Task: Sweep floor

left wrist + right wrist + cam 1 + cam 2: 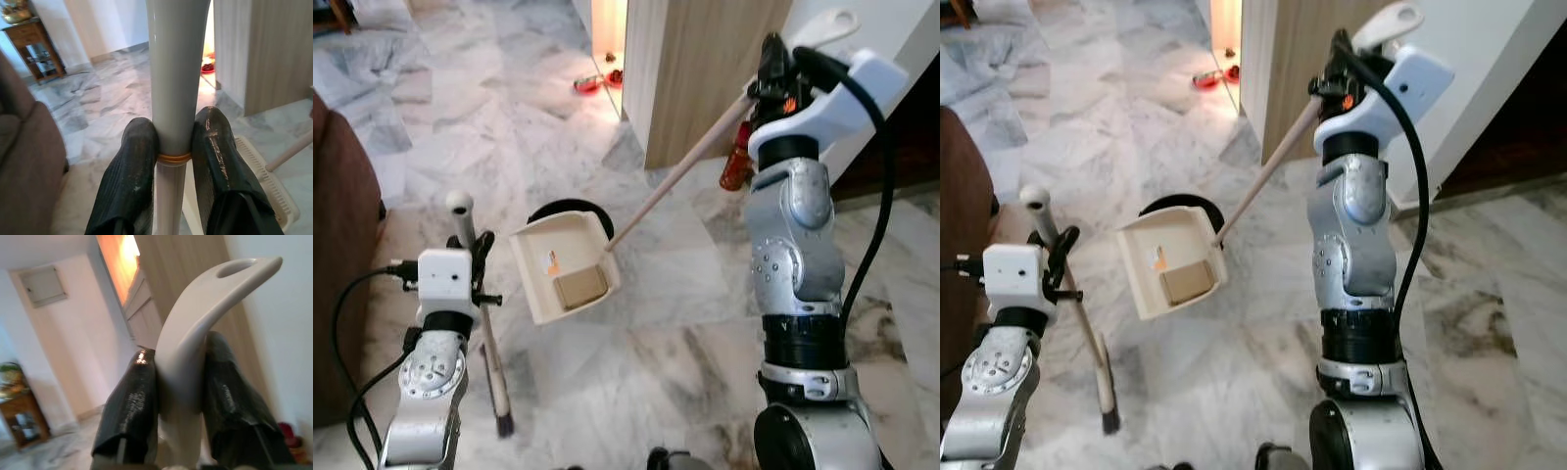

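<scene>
Floor (705, 323): polished marble tile, white and grey veining with brown patches. Left end effector (168, 147) clamped on broom (480, 304) just below the smooth pale grey grip, at a thin gold ring where it meets the white shaft; both ribbed black fingers (129, 176) press the shaft from either side. Broom has a rounded cap on top, stands nearly upright with a slight tilt, its dark bristle end touching the floor by the robot's left side. Right end effector (178, 382) raised high and closed around the curved cream plastic handle top of the dustpan (566, 264), which ends in a flattened loop with an oval hole. A long tan pole runs diagonally down from that grip to the pan. Pan is a cream box-shaped scoop, mouth tilted up toward the camera, set between the two arms, ridged along one lip in the left wrist view. Inside it: a flat brown square piece (580, 287) resting at the lower back wall, and a small orange-and-white scrap (552, 262) just above. A dark round object (570, 208) sits directly behind the pan. Wood-grain panel (705, 69) stands beyond; brown sofa (337, 264) at far left.
</scene>
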Robot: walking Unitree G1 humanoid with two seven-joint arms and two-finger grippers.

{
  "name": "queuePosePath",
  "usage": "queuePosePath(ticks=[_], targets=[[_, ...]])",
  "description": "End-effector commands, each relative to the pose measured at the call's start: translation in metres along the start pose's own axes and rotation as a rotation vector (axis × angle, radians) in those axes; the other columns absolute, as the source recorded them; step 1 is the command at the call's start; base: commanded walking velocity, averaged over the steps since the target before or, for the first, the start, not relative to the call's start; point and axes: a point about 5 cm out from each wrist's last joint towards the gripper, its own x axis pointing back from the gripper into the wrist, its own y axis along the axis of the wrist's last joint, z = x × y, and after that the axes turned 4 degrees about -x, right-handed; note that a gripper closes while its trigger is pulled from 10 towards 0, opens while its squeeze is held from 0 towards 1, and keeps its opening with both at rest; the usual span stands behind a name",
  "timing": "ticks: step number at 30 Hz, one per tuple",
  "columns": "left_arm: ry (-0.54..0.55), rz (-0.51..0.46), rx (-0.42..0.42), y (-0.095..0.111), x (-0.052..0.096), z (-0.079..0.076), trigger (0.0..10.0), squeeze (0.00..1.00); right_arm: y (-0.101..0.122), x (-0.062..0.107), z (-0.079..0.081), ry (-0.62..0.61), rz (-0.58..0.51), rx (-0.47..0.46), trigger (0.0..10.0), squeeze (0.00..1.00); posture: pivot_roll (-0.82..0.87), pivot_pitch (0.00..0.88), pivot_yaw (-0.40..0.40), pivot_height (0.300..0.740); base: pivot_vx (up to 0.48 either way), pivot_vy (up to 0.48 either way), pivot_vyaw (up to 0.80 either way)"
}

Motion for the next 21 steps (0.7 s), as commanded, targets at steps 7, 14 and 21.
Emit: queuePosePath(ticks=[7,14,21], targets=[[0.016,-0.054,-0.016,0.0106,0.0012,0.0048,10.0,0.00,0.0195,-0.0019,0.0146,0.064,-0.104,-0.022,10.0,0.00,0.00,0.158,-0.031,0.740,0.376,0.000,0.07],[0.007,-0.048,-0.019,0.0100,0.0008,0.0034,10.0,0.00,0.0178,-0.0015,0.0166,0.073,-0.094,-0.034,10.0,0.00,0.00,0.160,-0.030,0.740,0.374,0.000,0.24],[0.004,-0.048,-0.016,0.0100,0.0015,0.0028,10.0,0.00,0.0170,-0.0014,0.0166,0.074,-0.088,-0.045,10.0,0.00,0.00,0.162,-0.032,0.740,0.375,0.000,0.00]])
